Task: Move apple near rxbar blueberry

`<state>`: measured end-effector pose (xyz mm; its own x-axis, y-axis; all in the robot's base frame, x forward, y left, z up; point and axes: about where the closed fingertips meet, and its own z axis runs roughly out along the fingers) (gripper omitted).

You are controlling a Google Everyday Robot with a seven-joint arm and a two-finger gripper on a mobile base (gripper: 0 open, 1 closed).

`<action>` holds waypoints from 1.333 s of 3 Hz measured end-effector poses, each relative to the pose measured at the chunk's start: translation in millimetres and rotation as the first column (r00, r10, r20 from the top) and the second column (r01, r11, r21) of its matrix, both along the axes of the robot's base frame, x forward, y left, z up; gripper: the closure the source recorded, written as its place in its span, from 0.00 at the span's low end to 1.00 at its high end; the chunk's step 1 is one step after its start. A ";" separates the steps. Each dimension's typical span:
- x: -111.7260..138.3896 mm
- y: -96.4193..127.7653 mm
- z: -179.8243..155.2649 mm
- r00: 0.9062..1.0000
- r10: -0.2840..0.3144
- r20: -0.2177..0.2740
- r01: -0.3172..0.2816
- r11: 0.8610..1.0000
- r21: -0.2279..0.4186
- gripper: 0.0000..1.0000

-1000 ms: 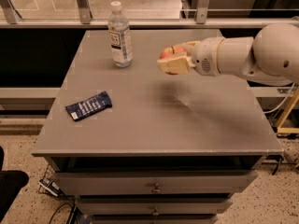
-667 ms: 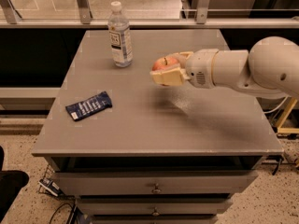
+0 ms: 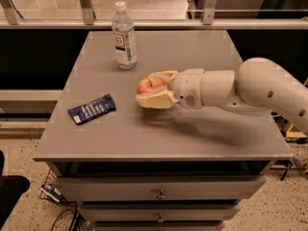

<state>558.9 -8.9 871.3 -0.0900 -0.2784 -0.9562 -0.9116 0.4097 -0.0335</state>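
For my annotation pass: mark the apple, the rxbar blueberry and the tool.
apple [image 3: 147,84], camera view, on its visible red top.
rxbar blueberry [image 3: 91,109], camera view, middle of the blue wrapper.
tool [image 3: 152,88], camera view, midway between its fingertips; shut on the apple, right of the rxbar blueberry.

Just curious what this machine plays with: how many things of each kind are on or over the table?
apple: 1, gripped in the claw over the middle of the table.
water bottle: 1, at the back.
blue snack bar: 1, at the left.
Total: 3.
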 end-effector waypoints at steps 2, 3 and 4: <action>-37.2 50.0 -20.7 0.976 0.210 0.049 -0.212 0.977 0.021 1.00; -46.6 61.9 -28.5 0.961 0.271 0.056 -0.273 0.962 0.018 1.00; -47.3 62.4 -26.9 0.960 0.275 0.057 -0.276 0.961 0.017 0.83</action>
<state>511.6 53.5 844.4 0.0379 -0.2613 -0.9645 -0.9865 0.1443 -0.0779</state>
